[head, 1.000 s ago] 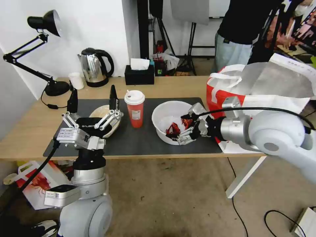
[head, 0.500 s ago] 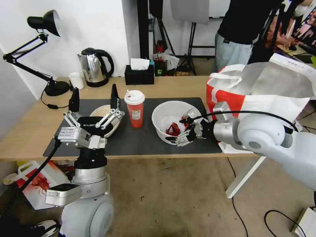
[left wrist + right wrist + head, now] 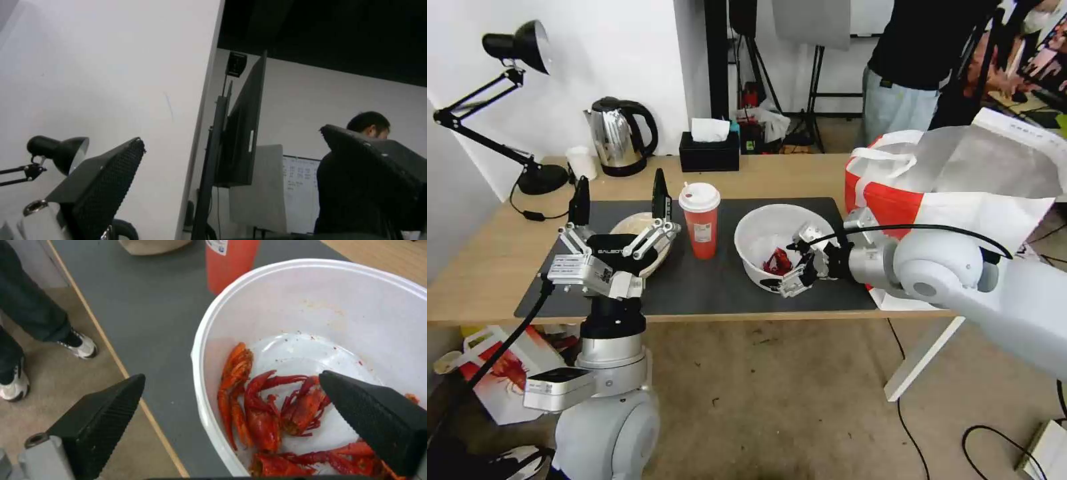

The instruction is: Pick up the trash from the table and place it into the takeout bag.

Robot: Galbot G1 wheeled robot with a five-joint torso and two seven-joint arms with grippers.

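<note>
The trash sits on the dark mat (image 3: 714, 290) of the table (image 3: 487, 260). A wide white bowl (image 3: 760, 230) holds red crayfish shells (image 3: 262, 413). To its left stand a red cup with a white lid (image 3: 700, 223) and a beige lid (image 3: 627, 225). My right gripper (image 3: 792, 265) is open and straddles the bowl's near rim (image 3: 200, 350), one finger inside and one outside. My left gripper (image 3: 620, 193) is open over the beige lid, its fingers pointing up and holding nothing. The takeout bag (image 3: 894, 193) stands open at the table's right end.
A desk lamp (image 3: 520, 47), a kettle (image 3: 620, 137), a small white cup (image 3: 582, 162) and a black tissue box (image 3: 709, 152) line the table's back. A person (image 3: 914, 67) stands behind the bag. A smaller bag (image 3: 500, 373) lies on the floor at left.
My right gripper has shifted left and down along the bowl's near side, closing in over the rim. The left gripper has barely moved.
</note>
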